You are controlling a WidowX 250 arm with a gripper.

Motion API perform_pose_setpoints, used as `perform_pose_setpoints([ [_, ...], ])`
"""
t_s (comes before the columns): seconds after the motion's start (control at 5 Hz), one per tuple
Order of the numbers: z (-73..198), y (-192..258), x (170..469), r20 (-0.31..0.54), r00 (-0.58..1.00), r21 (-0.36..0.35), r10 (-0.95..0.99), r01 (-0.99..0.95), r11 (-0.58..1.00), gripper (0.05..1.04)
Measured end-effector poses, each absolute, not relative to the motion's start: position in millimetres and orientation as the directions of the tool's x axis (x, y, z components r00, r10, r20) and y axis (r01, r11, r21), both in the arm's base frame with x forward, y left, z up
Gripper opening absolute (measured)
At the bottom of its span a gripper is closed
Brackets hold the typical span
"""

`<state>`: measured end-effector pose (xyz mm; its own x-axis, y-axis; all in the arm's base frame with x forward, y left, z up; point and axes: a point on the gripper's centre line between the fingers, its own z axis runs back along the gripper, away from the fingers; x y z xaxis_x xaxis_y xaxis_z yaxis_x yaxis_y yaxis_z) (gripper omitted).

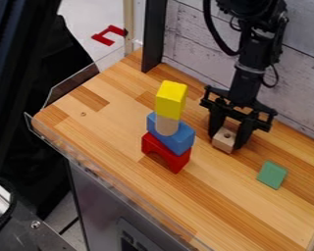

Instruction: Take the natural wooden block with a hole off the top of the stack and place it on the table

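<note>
Well, the wooden block [222, 143] (hole showing) sits gripped in the claw [227, 140].

The arm [244, 83] is black throughout, with a bulky, angular upper joint [254, 12] and a slimmer, rounded forearm below. A thick black cable [213, 32] bows out along one side — a thinner one [276, 78] loops off the other. A greyish ring [250, 69] circles the forearm. The end effector [229, 139] has a notched black crossbar [238, 108] and two dark fingers.
</note>
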<state>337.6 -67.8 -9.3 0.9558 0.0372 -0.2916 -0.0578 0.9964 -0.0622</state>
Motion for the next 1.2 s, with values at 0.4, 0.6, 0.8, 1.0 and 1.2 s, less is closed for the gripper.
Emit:
perform_pose_setpoints([
  [0.4,1,-68,338,-0.274,0.961,-0.005,0.039,-0.042,0.999,1.003],
  [0.6,48,-64,346,-0.172,0.983,0.037,0.067,-0.062,0.997,1.0],
  [0.8,88,-64,346,-0.085,0.995,0.072,0.055,-0.049,0.996,1.0],
  [1.0,121,-69,337,-0.056,0.997,0.091,0.043,-0.038,0.995,1.0],
  [1.2,150,-65,323,-0.025,0.996,0.09,0.081,-0.078,0.993,1.0],
])
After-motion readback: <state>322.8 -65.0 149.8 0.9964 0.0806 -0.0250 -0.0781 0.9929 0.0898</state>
